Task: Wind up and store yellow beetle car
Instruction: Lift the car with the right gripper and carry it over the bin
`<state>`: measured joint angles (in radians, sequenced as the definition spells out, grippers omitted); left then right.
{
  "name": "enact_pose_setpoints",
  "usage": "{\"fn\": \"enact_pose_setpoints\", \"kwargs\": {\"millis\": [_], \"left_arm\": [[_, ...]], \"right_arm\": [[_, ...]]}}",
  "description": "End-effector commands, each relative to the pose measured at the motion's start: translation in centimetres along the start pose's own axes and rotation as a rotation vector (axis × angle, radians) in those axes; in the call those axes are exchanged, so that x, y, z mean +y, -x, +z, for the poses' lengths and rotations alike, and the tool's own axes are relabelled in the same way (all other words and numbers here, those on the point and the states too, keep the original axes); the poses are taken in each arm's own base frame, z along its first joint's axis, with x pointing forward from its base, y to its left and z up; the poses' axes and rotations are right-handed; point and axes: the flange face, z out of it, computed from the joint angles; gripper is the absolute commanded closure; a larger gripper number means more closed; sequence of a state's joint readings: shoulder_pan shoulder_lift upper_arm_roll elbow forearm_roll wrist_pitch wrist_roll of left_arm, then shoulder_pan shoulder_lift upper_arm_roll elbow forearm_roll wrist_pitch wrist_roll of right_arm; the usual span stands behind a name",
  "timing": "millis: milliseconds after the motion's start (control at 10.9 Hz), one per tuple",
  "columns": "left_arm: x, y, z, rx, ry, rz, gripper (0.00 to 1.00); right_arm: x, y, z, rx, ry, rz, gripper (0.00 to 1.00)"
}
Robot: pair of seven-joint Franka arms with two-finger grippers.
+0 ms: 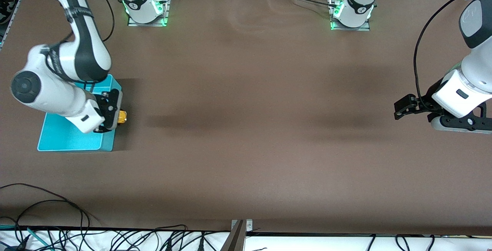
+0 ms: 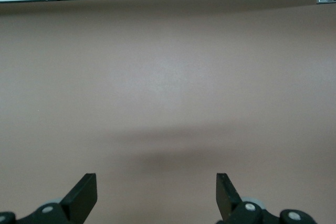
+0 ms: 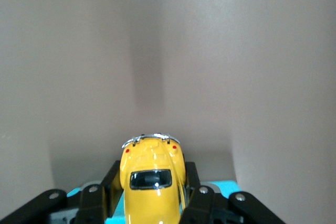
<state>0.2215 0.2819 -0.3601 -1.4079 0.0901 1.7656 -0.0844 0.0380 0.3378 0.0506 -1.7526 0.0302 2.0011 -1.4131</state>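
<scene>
- Yellow beetle car: small, rounded, glossy, with a dark window.
- Clamped between the right tool's fingers, above the turquoise bin's edge.

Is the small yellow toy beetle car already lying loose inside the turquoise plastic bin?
No, the right gripper is shut on the yellow beetle car at the edge of the turquoise bin.

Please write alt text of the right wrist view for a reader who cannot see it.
The right gripper is shut on the yellow car, held between its black fingers above the brown table. A strip of the turquoise bin shows just under the fingers.
</scene>
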Motion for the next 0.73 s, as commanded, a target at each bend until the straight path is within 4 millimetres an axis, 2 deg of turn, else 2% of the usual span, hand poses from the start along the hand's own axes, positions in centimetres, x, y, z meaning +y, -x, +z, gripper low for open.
{"fn": "enact_pose_setpoints", "kwargs": {"millis": [0,275,458,641], "left_arm": [[0.2,0.3,-0.8,0.000,0.025,0.023,0.00],[0.3,0.3,-0.8,0.000,0.025,0.025,0.00],[0.3,0.3,-0.8,0.000,0.025,0.025,0.00],[0.8,0.3,-1.0,0.002,0.029,0.033,0.00]], "right_arm": [[-2.0,6.5,-1.8,0.004,-0.041,-0.012,1.00],[-3.0,12.9,-0.7,-0.016,-0.071,-0.077,1.00],[-3.2,17.4,1.8,0.004,-0.115,-0.115,1.00],[-3.5,19.8,4.4,0.023,-0.164,-0.119,1.00]]}}
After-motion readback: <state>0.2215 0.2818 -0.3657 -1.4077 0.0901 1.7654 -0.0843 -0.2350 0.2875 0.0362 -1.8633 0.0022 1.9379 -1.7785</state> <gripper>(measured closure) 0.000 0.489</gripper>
